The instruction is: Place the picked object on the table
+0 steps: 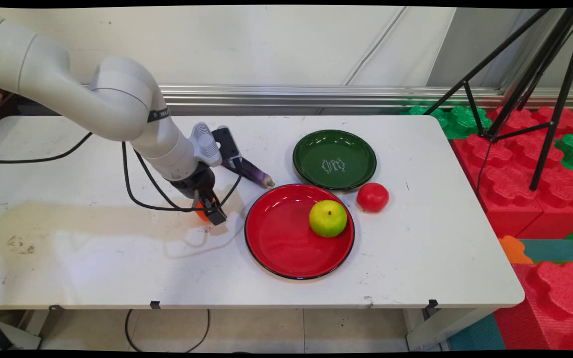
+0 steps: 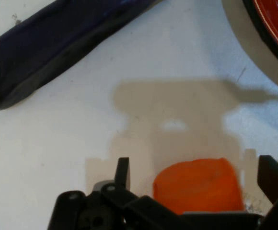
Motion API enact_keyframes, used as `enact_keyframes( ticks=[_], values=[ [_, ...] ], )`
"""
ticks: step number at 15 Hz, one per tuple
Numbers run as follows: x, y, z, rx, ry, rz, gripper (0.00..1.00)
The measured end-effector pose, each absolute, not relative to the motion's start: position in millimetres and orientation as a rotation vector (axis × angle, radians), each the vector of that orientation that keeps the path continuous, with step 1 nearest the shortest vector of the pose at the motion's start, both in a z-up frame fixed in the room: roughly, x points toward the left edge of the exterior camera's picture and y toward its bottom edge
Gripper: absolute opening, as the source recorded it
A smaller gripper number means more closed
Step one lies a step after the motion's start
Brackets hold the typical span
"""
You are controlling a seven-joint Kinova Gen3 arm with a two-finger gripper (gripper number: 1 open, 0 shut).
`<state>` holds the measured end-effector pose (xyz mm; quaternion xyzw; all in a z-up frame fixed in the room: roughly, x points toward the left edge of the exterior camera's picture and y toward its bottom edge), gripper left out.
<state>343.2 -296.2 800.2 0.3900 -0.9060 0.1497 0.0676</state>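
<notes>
The gripper (image 1: 210,211) is lowered to the tabletop (image 1: 117,263) at the left of the red plate (image 1: 286,248), with an orange object (image 2: 196,186) between its fingers (image 2: 122,172). In the hand view the fingers stand wide: the left one rises clear of the orange object with a strip of tabletop showing between them, and the right one, at the picture's edge, lies just beside the object's far side, with no contact to be seen on either. The object thus sits in the gap but nearer the right finger than the left, and close to the base of the gripper. Its visible face is short and blunt, so that no long axis can be told from either view; in the main view only a sliver of orange shows behind the gripper. A purple eggplant (image 1: 254,172) lies on the tabletop beyond the gripper, apart from the orange object, its long axis slanting across the hand view's upper left and its pale tip pointing toward the plates. The red plate's rim appears in the hand view's upper right corner, near but clear of the fingers. A green fruit (image 1: 328,218) rests in the red plate near its right rim; a tomato (image 1: 372,197) lies on the tabletop just beside that rim; a green plate (image 1: 334,159) stands behind, its rim meeting the red plate's.
</notes>
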Motion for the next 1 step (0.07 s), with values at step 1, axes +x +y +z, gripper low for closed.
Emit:
enact_keyframes(
  ticks=[1],
  values=[
    [343.8,-296.3,799.9,1.170,-2.731,0.450,1.00]
  ],
)
